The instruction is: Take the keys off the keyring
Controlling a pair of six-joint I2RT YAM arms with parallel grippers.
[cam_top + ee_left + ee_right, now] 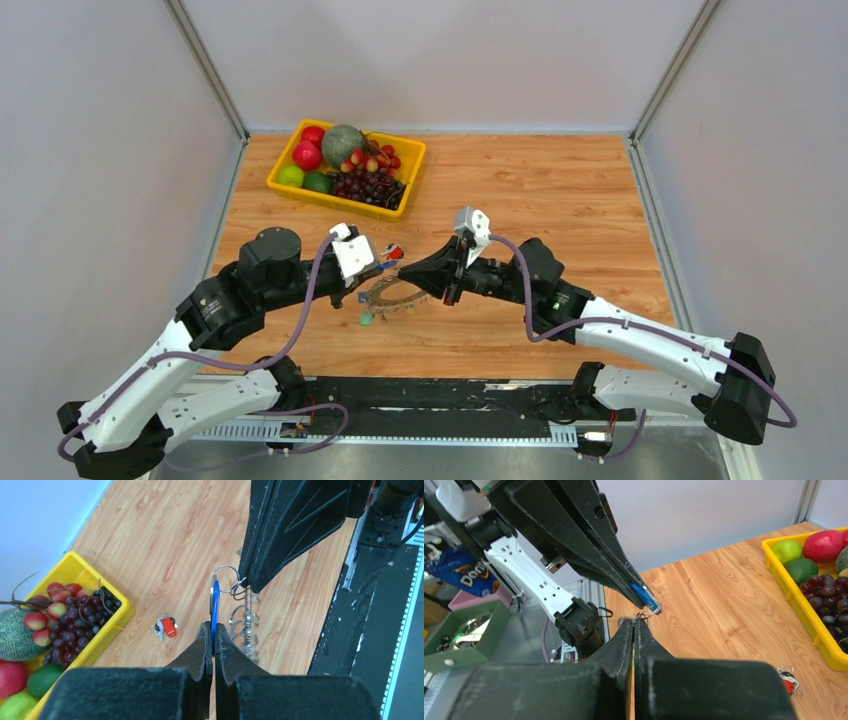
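My left gripper (211,625) is shut on the blue head of a key (214,604), held edge-on above the table. A small silvery split ring (227,578) joins that key to the keyring (245,625), whose floppy loop hangs down in the air above the wood (392,297). Coming from the opposite side, my right gripper (634,621) is shut where the small ring meets the keyring, tip to tip with the left one. A red-headed key (167,626) lies loose on the table by the tray. A green-headed key (367,318) hangs from the loop.
A yellow tray (283,160) of fruit and grapes stands at the back left. Grey walls close in the table on three sides. The arms' black base rail (450,395) runs along the near edge. Bare wood lies to the right.
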